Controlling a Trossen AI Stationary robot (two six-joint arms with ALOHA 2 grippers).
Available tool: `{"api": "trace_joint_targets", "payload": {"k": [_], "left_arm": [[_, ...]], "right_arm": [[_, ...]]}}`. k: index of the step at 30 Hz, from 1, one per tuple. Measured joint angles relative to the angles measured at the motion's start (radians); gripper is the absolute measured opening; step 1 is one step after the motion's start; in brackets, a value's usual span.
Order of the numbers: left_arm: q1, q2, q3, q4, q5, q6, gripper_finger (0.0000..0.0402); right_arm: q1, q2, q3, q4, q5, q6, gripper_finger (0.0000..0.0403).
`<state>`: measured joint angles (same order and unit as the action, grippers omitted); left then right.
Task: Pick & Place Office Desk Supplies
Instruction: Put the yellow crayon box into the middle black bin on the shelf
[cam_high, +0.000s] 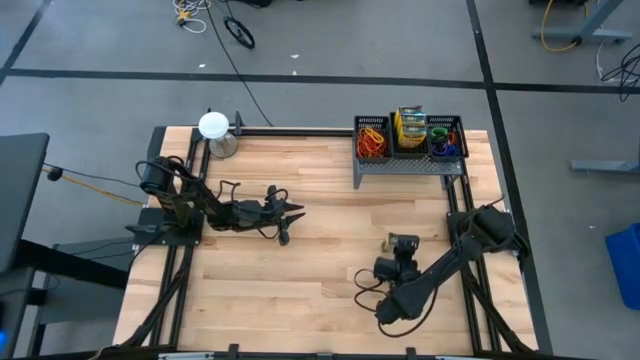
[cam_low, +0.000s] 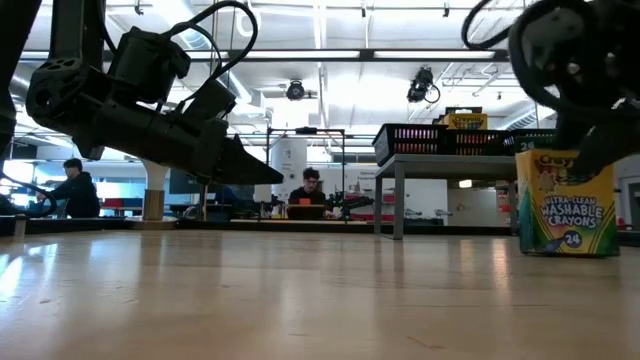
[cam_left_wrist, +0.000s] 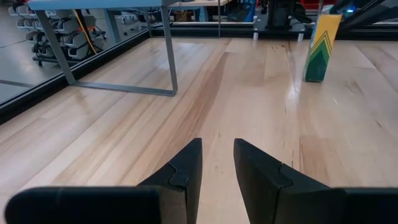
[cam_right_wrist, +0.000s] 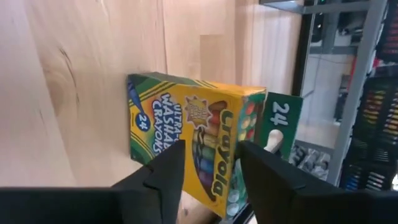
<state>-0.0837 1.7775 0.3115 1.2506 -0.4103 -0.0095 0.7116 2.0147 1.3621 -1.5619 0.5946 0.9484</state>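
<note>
surface (cam_high: 300, 290): wooden, fills frame centre | rack (cam_high: 408, 150): upper right, holds rubber bands (cam_high: 372, 138) | right hand (cam_high: 401, 244): lower right, fingers apart astride crayon box (cam_right_wrist: 199, 140) | left hand (cam_high: 295, 211): centre-left, fingers slightly apart, empty

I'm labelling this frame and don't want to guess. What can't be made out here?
- Whether the right hand touches the crayon box: right wrist view, its fingers overlap the box; high view too small.
- Rack contents: high view too small to count the rubber bands; low view shows only its side.
- Left hand from above: dark arm parts blend together in the high view.
</note>
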Motion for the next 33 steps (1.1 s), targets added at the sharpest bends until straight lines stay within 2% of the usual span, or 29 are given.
{"api": "trace_joint_targets", "payload": {"k": [7, 19, 22, 25, 28, 33], "left_arm": [[0.0, 0.0, 0.0, 0.0, 0.0, 0.001, 0.0099], [0.0, 0.0, 0.0, -0.001, 0.0, 0.001, 0.0099], [0.0, 0.0, 0.0, -0.001, 0.0, 0.0, 0.0099], [0.0, 0.0, 0.0, -0.001, 0.0, -0.003, 0.0099], [0.0, 0.0, 0.0, -0.001, 0.011, -0.005, 0.0099], [0.0, 0.0, 0.0, -0.002, 0.019, 0.0, 0.0099]], "right_arm": [[-0.009, -0.092, 0.0, 0.014, -0.002, 0.004, 0.0178], [-0.01, -0.264, 0.0, 0.059, -0.01, 0.008, 0.0179], [-0.047, -0.327, -0.016, 0.094, -0.008, -0.057, 0.0178], [-0.108, -0.439, -0.107, 0.275, -0.058, -0.216, 0.017], [-0.195, -0.59, -0.265, 0.489, -0.136, -0.34, 0.0158], [-0.375, -0.81, -0.509, 0.638, -0.185, -0.427, 0.0143]]}}
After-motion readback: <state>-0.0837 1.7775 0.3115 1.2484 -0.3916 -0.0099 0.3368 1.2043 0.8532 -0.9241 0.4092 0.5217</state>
